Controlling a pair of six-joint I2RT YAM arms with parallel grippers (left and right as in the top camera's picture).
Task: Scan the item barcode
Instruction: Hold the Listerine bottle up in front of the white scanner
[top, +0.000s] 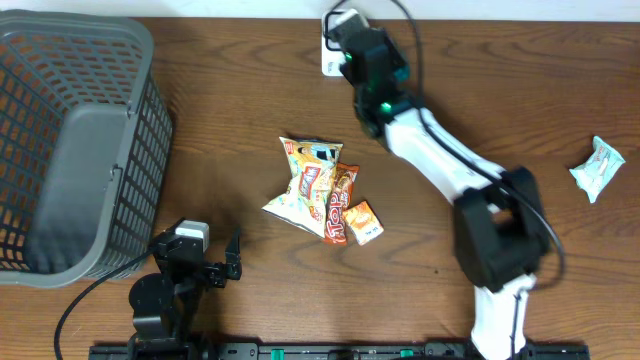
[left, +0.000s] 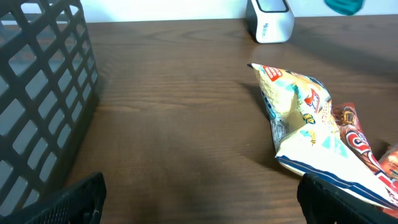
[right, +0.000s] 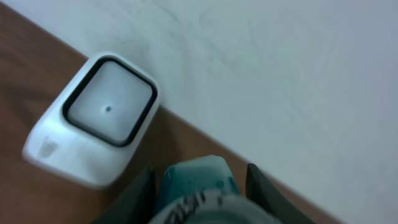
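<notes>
Teal packet (right: 194, 174) sits clamped in the right gripper (right: 200, 190), held just before the scanner (right: 93, 121) window at the far edge — presumably presenting its barcode; the left gripper (top: 222, 265) hangs near-side, jaws apart.

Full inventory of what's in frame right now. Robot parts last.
basket: 1, grey, left end of table
barcode scanner: 1, white, far edge of table
chip bag: 1, white and yellow, table centre
red packet: 1, red-orange, against the chip bag
small packet: 1, orange, beside the red packet
loose packet: 1, teal and white, right end of table
held packet: 1, teal, near the scanner
table: 1, brown wood
left gripper: 1, black, open, near the basket
right gripper: 1, dark, shut on held packet
</notes>
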